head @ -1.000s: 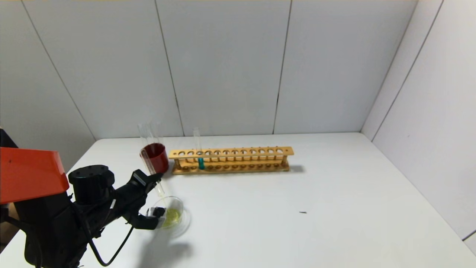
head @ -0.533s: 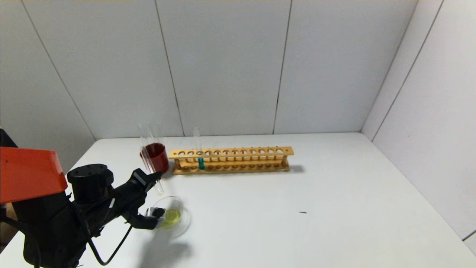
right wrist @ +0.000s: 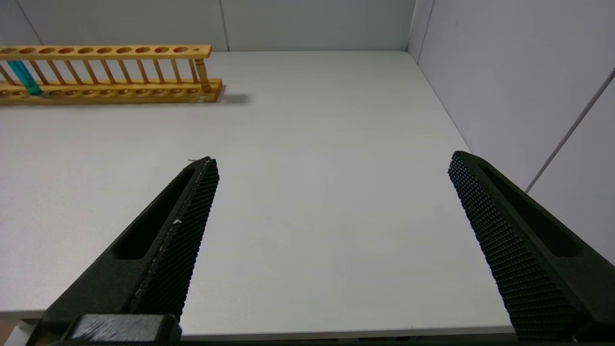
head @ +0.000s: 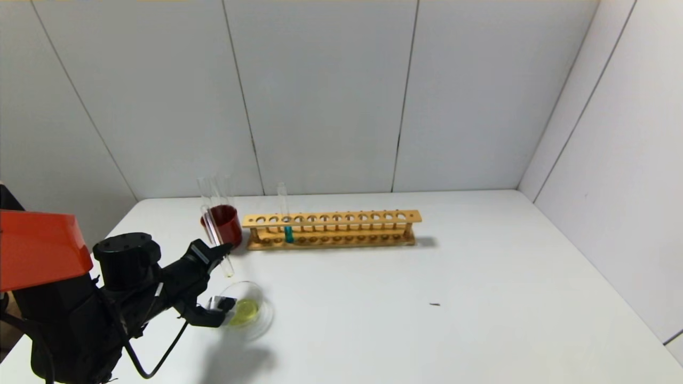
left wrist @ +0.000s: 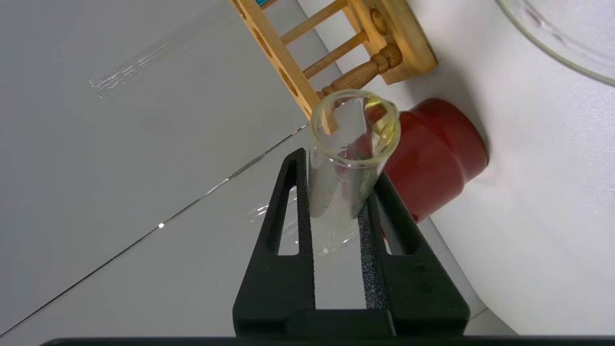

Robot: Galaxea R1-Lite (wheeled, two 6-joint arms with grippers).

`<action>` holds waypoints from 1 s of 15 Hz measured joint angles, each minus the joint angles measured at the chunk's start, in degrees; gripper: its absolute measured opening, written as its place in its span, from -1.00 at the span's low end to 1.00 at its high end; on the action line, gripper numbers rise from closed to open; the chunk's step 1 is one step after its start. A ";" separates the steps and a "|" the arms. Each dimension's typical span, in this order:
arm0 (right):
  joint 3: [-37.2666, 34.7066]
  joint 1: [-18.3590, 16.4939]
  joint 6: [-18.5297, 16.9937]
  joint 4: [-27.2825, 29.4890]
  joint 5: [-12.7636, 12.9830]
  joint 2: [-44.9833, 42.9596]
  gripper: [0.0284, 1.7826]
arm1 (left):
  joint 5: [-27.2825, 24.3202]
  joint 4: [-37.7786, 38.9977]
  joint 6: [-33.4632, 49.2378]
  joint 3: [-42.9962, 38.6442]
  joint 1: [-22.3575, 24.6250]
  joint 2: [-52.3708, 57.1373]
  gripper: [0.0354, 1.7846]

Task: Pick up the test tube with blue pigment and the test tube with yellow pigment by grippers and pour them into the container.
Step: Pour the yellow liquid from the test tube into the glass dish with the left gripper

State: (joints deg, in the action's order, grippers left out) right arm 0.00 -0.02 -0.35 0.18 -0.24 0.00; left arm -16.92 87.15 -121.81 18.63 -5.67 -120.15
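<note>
My left gripper point(head: 217, 255) is shut on the test tube with yellow pigment point(head: 217, 242), which slants with its open mouth down, just above the far rim of the container point(head: 264, 320). In the left wrist view the tube point(left wrist: 353, 144) sits between the black fingers point(left wrist: 288, 202) with only yellow traces at its lip. A yellow pool lies in the container. The test tube with blue pigment point(head: 287, 226) stands in the wooden rack point(head: 341, 218). My right gripper point(right wrist: 334, 161) hangs open over bare table, outside the head view.
A dark red cup point(head: 227, 224) holding clear empty tubes point(head: 205, 189) stands left of the rack, right behind the held tube. The rack point(right wrist: 110, 72) has many empty holes. A small dark speck point(head: 435, 304) lies mid-table. Grey walls close the back and right.
My left gripper has hardly moved with the tube, keeping its mouth just above the container. The yellow pool stays in the dish.
</note>
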 joint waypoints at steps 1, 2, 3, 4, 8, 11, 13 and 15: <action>0.00 0.00 0.02 0.00 0.00 0.00 0.96 | 0.00 0.00 -0.84 -0.22 -0.02 0.24 -0.68; 0.00 0.00 0.02 0.00 0.00 0.00 0.96 | 0.02 0.00 -1.62 -0.39 -0.02 0.45 -0.68; 0.00 0.02 0.02 0.00 0.00 0.00 0.96 | 0.02 0.00 -1.82 -0.46 -0.02 0.66 -0.68; 0.00 0.02 0.02 0.00 0.00 0.00 0.96 | -0.02 0.00 -1.95 -0.46 -0.04 0.83 -0.68; 0.00 0.00 0.02 0.00 0.02 0.00 0.96 | -0.22 0.00 -4.02 -0.11 -0.04 1.22 -0.68; 0.00 0.02 0.02 0.00 0.02 0.00 0.96 | -0.30 0.00 -4.53 0.06 -0.02 1.24 -0.68; 0.00 0.02 0.00 0.00 0.02 0.00 0.96 | -0.39 0.00 -4.73 0.09 -0.02 1.27 -0.68; 0.00 0.02 0.02 0.00 0.02 0.00 0.96 | -0.38 0.00 -5.78 0.09 0.00 1.29 -0.68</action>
State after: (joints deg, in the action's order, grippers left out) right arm 0.00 0.00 -0.33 0.18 -0.22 0.00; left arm -17.30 87.15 -127.59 18.71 -5.67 -118.86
